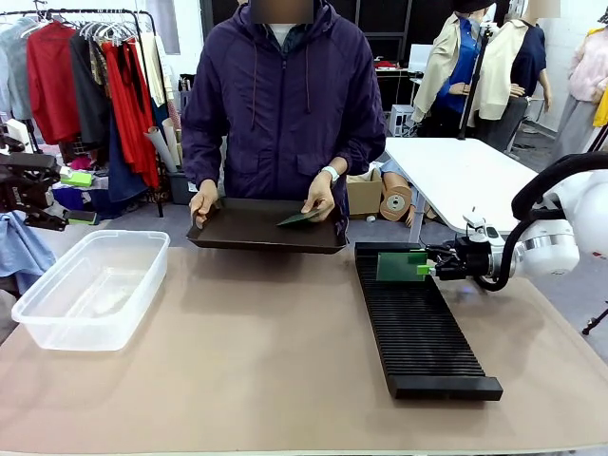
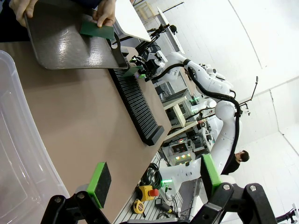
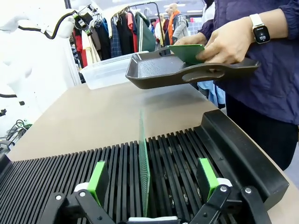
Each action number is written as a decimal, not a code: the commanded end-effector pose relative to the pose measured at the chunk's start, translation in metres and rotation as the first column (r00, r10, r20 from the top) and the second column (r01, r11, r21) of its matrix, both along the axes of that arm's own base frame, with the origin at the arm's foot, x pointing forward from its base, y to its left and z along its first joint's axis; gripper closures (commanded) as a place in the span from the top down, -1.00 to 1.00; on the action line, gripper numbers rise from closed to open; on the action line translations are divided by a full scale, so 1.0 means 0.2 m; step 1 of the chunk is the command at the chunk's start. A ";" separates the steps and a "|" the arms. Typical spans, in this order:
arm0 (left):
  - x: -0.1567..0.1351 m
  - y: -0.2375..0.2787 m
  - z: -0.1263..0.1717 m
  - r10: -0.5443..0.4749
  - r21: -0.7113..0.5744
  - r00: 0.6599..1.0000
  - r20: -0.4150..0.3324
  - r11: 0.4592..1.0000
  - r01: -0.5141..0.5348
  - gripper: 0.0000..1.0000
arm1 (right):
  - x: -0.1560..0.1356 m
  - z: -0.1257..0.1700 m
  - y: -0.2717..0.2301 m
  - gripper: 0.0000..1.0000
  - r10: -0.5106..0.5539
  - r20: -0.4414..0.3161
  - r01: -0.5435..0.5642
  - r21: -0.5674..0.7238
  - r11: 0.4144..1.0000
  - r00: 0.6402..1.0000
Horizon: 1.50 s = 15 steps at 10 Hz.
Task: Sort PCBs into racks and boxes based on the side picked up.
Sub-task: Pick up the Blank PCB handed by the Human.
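Observation:
One PCB (image 3: 144, 163) stands on edge in a slot near the far end of the black ribbed rack (image 3: 187, 154), also seen as a green board (image 1: 401, 266) on the rack (image 1: 418, 328). My right gripper (image 3: 153, 179) is open around it, its green pads (image 3: 99, 181) clear of the board on both sides. A second PCB (image 1: 302, 218) is held over the dark tray (image 1: 256, 228) in the person's hand. My left gripper (image 2: 155, 179) is open and holds nothing, hovering at the table's left edge (image 1: 33, 185) beside the clear box (image 1: 95, 285).
The person stands at the far side and holds the dark tray (image 3: 159, 70) with one hand above the table edge, a PCB in the other. The clear box (image 2: 18, 154) holds nothing. A white table (image 1: 456, 176) and a clothes rail stand behind.

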<state>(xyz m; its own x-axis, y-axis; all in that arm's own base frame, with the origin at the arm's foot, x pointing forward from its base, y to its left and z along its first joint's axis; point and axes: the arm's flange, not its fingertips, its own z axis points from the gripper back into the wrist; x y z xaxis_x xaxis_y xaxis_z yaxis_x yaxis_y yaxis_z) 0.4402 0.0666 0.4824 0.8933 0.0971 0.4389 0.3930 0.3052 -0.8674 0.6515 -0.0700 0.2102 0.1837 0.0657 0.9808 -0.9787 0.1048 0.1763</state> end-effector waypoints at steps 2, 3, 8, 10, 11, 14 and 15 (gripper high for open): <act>0.00 0.00 0.01 0.002 -0.003 1.000 -0.007 1.000 -0.002 1.00 | -0.01 0.21 0.08 1.00 -0.002 0.034 0.001 0.011 1.000 0.999; 0.00 0.00 0.01 0.002 -0.003 1.000 -0.007 1.000 -0.002 1.00 | -0.03 0.30 0.12 1.00 0.004 0.056 -0.004 0.005 1.000 0.998; 0.00 0.00 0.01 0.002 -0.003 1.000 -0.007 1.000 -0.002 1.00 | -0.12 0.64 0.29 1.00 -0.048 -0.108 0.048 -0.003 0.999 0.993; 0.00 0.00 0.01 0.002 -0.003 1.000 -0.007 1.000 -0.002 1.00 | -0.20 0.75 0.31 1.00 -0.024 -0.250 0.048 0.091 0.995 0.968; 0.00 0.00 0.01 0.002 -0.003 1.000 -0.007 1.000 -0.002 1.00 | -0.25 0.81 0.32 1.00 0.014 -0.342 0.026 0.112 0.993 0.940; 0.00 0.00 0.01 0.002 -0.003 1.000 -0.007 1.000 -0.002 1.00 | -0.43 0.89 0.34 1.00 0.047 -0.570 0.067 0.177 0.982 0.821; 0.00 0.00 0.01 0.002 -0.003 1.000 -0.007 1.000 -0.002 1.00 | -0.47 0.91 0.36 1.00 0.085 -0.622 0.085 0.238 0.967 0.778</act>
<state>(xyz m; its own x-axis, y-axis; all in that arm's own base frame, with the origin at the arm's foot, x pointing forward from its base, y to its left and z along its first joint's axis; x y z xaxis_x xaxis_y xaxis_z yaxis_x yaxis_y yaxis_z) 0.4403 0.0666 0.4822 0.8935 0.0971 0.4385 0.3926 0.3051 -0.8676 0.5683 -0.0015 0.3809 0.7042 -0.0769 0.7058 -0.7081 -0.0031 0.7061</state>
